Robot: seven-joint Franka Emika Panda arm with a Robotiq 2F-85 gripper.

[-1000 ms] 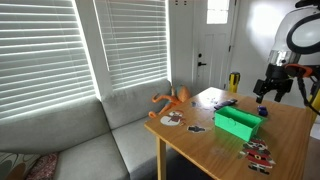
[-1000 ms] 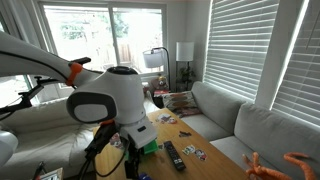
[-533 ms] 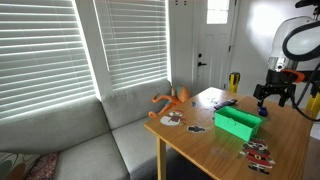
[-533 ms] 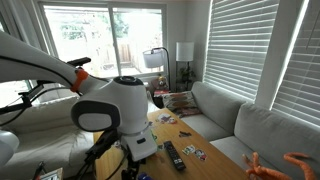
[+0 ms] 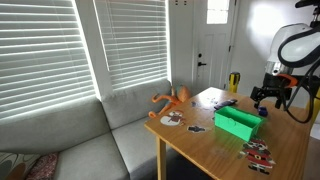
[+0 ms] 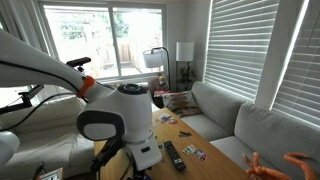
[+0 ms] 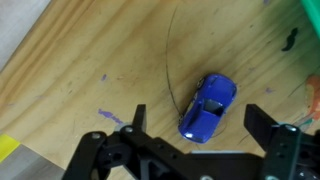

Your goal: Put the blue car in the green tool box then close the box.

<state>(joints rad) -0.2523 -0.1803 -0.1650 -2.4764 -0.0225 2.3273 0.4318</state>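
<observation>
Blue car [image 7: 208, 107] on the bare wooden table [image 7: 70, 60], outside the green tool box [image 7: 312, 8] but close to it; only a corner of the box in the wrist view, past one end of the car. Not yet gripped. Tool [image 7: 197, 120] spread wide and holding nothing, with one of its fingers [image 7: 138, 118] on each side of the car, apparently hanging above it rather than down at table level. In an exterior view, tool [image 5: 268, 97] poised just off the end of the box [image 5: 238, 122] nearest the arm.

Step in hand, by the look of it: the pick.

- Turn the wrist a little before descending, given the car's slant across the closing line; aim to close square across the two long sides, not corner to corner.
- Centre over the middle of the body, not over either end.
- Go straight down, far enough to bracket the doors below the roofline, and stop short of scraping the table.
- Close slowly: small, smooth and on wheels, so likely to roll or squirt out under an off-centre pinch.
- Lift higher than the box wall before crossing over the box.

Lid of the box impossible to make out from these views; worth locating before planning the closing.
</observation>
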